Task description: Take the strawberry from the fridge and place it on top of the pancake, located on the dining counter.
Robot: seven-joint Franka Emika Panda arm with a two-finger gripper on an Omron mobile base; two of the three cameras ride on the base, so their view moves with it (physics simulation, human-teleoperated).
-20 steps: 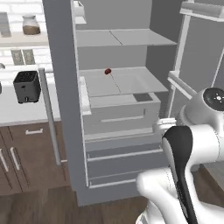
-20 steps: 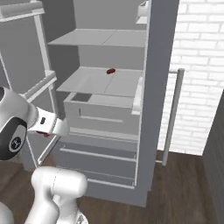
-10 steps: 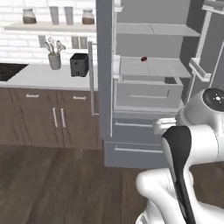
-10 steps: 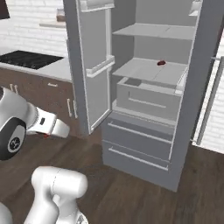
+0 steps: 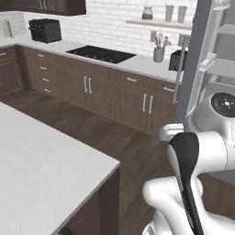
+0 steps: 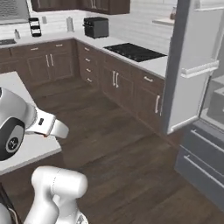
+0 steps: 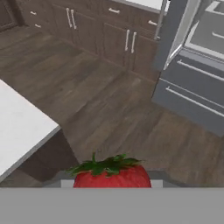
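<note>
The strawberry, bright red with green leaves, sits right at the bottom of the hand view, held in my gripper; in the right base view it is a small red speck under the hand. The hand hangs over the floor, to the right of the corner of the dining counter, whose light grey top also shows at lower left and at left. The fridge stands open at the right, drawers below. The pancake is out of view.
An open fridge door juts out at the right. Dark wooden cabinets carry a worktop with a cooktop, a black toaster oven and a utensil jar. Wooden floor lies between island and cabinets.
The whole picture has swung: the base has turned away from the fridge interior toward the kitchen and the dining counter. The fridge now sits at the right edge.
</note>
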